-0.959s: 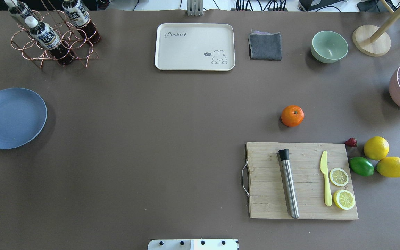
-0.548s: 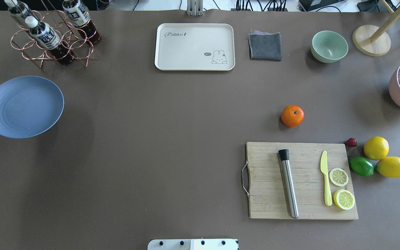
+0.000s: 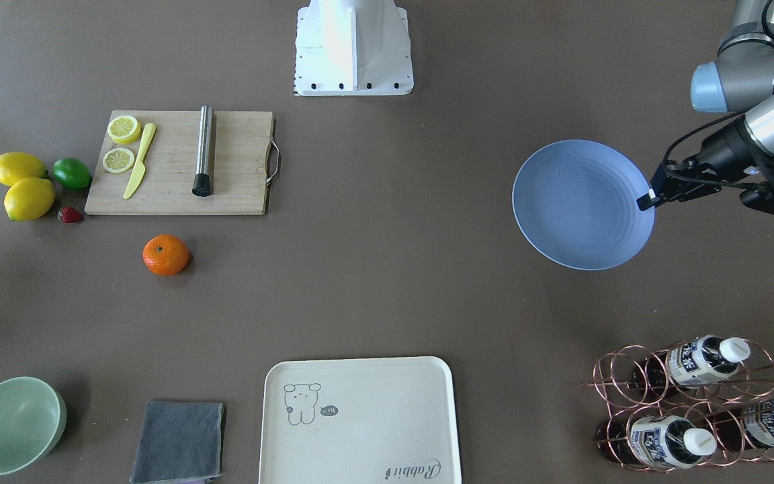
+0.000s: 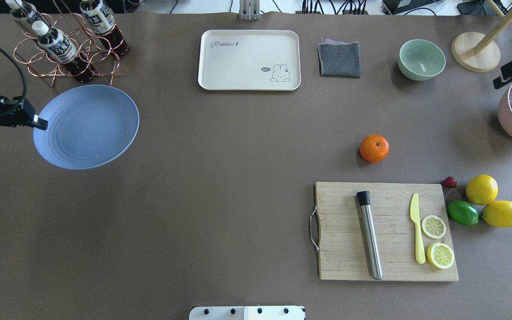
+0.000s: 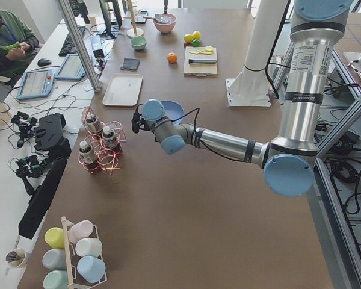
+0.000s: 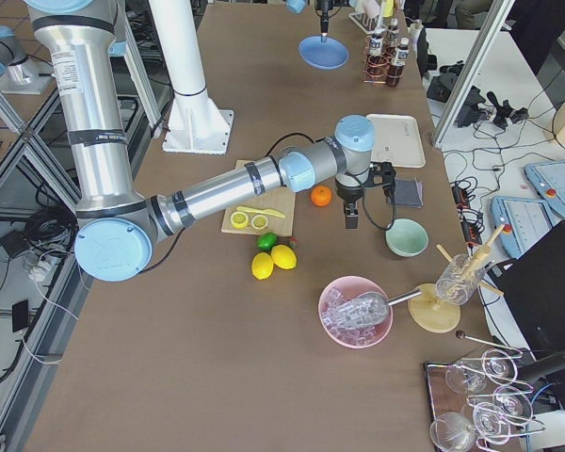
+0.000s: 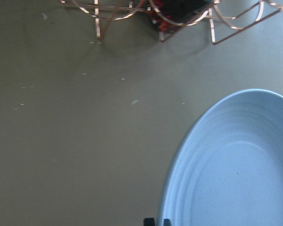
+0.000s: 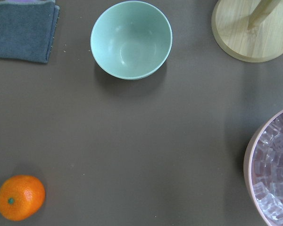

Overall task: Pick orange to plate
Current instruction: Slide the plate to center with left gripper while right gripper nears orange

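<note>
**A:** how far along are you?

**B:** barely started, your orange [image 4: 374,148] sits untouched on the counter [image 4: 220,178] by the cutting board [image 4: 345,249]. The left hand [image 4: 38,122] is clamped on the plate [image 4: 87,126] rim, well apart from it; the right hand [image 6: 350,218] is over by the ice bowl, wide open

Brown table [image 4: 220,178] w/ orange [image 4: 374,148], cutting board [image 4: 340,231], tray [image 4: 247,58], grey cloth [image 4: 339,59], green bowl [image 4: 421,59], lemons [image 4: 481,189], lime [image 4: 462,213], bottle rack [image 4: 100,55].

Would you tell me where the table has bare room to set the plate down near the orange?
The widest bare patch is mid-table, bordered by the plate, held by the left gripper, the tray, the orange and the cutting board. It is crowded right of the board, where lemons, lime and strawberry cluster, and beside the bottle rack.
</note>
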`<action>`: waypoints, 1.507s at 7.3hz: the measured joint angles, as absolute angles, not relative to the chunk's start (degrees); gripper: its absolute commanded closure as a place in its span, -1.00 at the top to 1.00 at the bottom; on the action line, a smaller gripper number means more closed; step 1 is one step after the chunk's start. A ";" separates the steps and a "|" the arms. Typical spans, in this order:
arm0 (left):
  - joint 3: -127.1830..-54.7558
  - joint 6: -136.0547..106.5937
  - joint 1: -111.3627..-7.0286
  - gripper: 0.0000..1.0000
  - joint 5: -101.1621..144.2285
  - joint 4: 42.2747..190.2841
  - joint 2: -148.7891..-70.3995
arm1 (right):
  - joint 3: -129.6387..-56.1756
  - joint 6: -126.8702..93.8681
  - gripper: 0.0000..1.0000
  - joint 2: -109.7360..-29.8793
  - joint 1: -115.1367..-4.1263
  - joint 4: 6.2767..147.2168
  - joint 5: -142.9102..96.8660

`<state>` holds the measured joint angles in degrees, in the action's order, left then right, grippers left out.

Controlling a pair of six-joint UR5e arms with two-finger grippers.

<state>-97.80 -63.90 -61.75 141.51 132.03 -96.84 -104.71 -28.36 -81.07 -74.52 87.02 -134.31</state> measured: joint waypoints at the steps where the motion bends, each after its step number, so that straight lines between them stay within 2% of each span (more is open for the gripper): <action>1: -99.51 -70.91 -57.46 -1.00 137.08 131.92 -99.48 | -104.67 -33.70 1.00 -79.54 -71.90 86.04 -133.14; 6: -98.60 -88.21 -34.36 -1.00 108.95 125.69 -114.29 | -104.32 -59.49 1.00 -73.39 -56.32 79.88 -122.00; 10: -95.93 -91.77 -24.34 -1.00 97.14 125.47 -116.95 | -99.05 -67.44 1.00 -70.75 -49.88 73.50 -117.13; 11: -95.21 -91.74 -23.67 0.25 96.40 125.59 -117.05 | -97.83 -67.71 1.00 -70.64 -49.59 72.66 -116.82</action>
